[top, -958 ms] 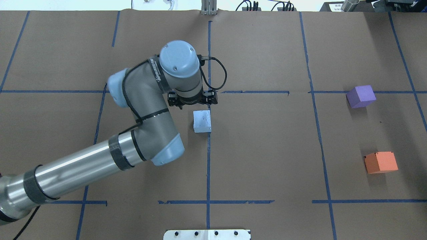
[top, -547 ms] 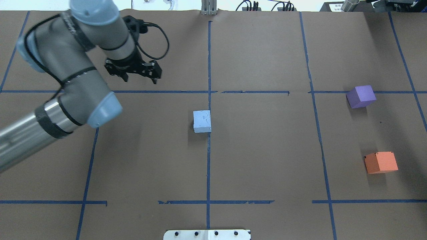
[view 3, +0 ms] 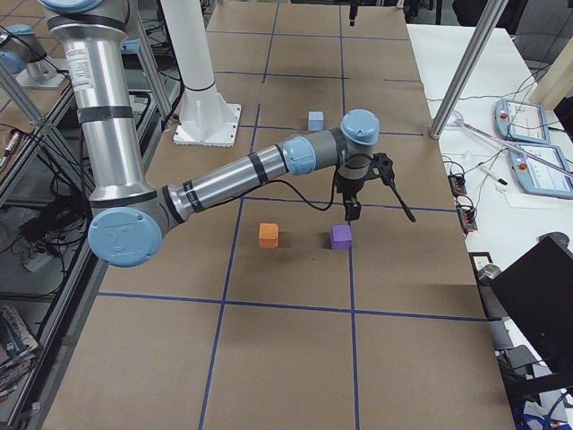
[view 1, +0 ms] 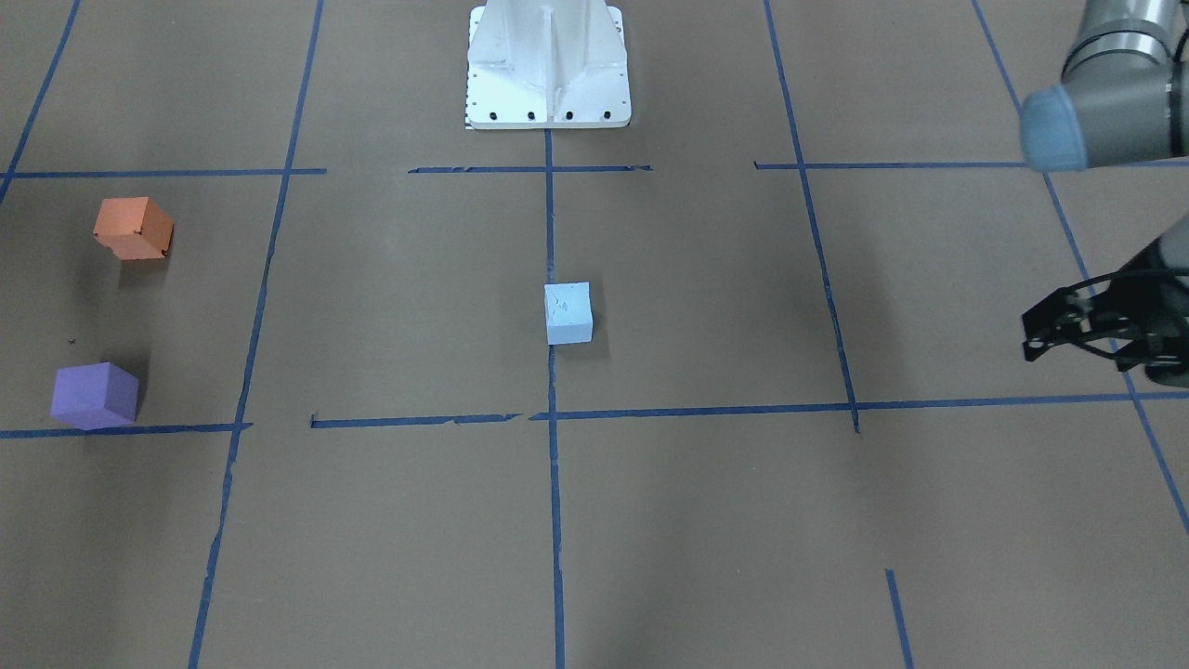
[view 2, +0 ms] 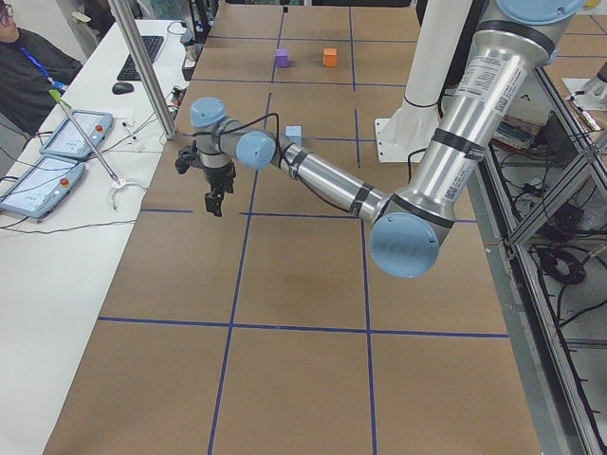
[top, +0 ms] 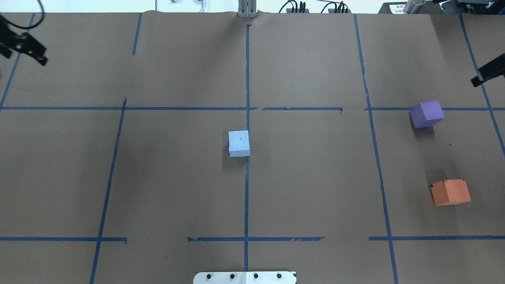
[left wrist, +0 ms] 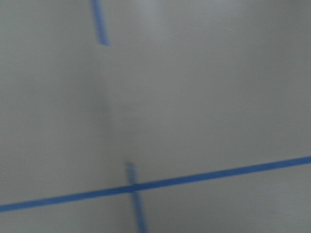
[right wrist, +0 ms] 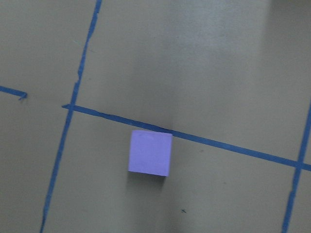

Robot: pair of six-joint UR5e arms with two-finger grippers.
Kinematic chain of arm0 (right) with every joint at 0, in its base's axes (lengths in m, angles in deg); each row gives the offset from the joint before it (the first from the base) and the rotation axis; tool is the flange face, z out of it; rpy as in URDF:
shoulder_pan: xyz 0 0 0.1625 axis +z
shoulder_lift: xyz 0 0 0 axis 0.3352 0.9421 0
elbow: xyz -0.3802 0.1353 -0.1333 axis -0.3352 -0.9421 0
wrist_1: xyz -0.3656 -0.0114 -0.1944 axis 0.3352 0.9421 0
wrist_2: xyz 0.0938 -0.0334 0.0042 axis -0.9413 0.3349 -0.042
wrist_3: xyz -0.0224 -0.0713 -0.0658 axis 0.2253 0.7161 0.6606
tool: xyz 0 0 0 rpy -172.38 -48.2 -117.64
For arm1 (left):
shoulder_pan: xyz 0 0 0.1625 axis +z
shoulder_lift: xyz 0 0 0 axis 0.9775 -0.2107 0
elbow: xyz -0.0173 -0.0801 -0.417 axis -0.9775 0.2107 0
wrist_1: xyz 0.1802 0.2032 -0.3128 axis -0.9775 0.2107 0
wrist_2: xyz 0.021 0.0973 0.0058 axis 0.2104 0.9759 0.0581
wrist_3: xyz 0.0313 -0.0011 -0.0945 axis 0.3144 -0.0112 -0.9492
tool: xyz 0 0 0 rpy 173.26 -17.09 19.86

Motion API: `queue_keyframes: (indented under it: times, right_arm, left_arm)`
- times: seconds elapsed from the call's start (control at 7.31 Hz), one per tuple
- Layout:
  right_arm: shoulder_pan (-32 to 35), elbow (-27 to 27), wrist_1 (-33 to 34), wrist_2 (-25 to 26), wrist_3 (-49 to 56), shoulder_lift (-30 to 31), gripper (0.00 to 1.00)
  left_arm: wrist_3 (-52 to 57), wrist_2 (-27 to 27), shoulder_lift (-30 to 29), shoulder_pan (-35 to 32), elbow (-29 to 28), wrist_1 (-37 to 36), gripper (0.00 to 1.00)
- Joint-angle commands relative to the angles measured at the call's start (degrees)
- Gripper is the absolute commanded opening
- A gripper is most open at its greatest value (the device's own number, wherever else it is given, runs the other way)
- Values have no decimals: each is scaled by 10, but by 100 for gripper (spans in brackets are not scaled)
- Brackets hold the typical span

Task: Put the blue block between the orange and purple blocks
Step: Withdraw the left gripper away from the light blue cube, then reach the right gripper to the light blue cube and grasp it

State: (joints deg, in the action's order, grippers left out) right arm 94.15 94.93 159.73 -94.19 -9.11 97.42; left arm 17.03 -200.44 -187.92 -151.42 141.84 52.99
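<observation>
The light blue block (top: pixel 239 143) sits alone at the table's centre, also in the front view (view 1: pixel 568 313). The purple block (top: pixel 427 114) and the orange block (top: pixel 450 192) sit far right with a bare gap between them. My left gripper (top: pixel 23 53) is open and empty at the far left back corner, well away from the blue block; it also shows in the front view (view 1: pixel 1029 336). My right gripper (top: pixel 487 73) shows at the right edge, behind the purple block, with its fingers spread and empty. The right wrist view looks down on the purple block (right wrist: pixel 150 153).
Blue tape lines (top: pixel 246 189) mark a grid on the brown paper. The white robot base plate (top: pixel 244 277) is at the near edge. Cables and plugs (top: pixel 311 7) lie along the far edge.
My left arm has pulled away from above the blue block to the far left back corner. The right gripper's finger has come into view at the right edge. The blocks have not moved.
</observation>
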Motion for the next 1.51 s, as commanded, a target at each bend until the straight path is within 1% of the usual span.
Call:
queue_keyframes:
  times: [0.0, 0.14, 0.27, 0.41, 0.55, 0.68, 0.82, 0.96, 1.09, 1.23, 1.37]
  right_arm:
    - [-109, 16, 2, 34, -161, -82, 100]
    - [-168, 29, 3, 67, -236, -115, 100]
    - [-244, 29, 3, 100, -319, -155, 100]
    - [-311, 18, 3, 156, -398, -200, 100]
    - [-366, -21, 3, 206, -457, -255, 100]
    - [-406, -74, 2, 244, -505, -307, 100]
    - [-430, -131, 1, 272, -530, -356, 100]
    - [-442, -185, -25, 286, -541, -389, 100]
    - [-452, -239, -100, 297, -572, -394, 100]
    - [-462, -266, -128, 312, -576, -400, 100]
    - [-469, -280, -130, 321, -576, -408, 100]
  left_arm:
    - [134, -41, 116, -94, 0, 2, 100]
    - [143, -56, 161, -126, 2, 11, 100]
    - [151, -57, 193, -146, 17, 21, 100]
    - [148, -57, 206, -147, 30, 31, 100]
    - [146, -57, 206, -147, 31, 32, 100]
    - [146, -57, 206, -147, 31, 32, 100]
    - [147, -57, 206, -147, 31, 32, 100]
    - [147, -57, 206, -147, 31, 32, 100]
    - [147, -60, 207, -147, 31, 32, 100]
    - [147, -72, 208, -148, 31, 32, 100]
    - [147, -73, 208, -148, 31, 32, 100]
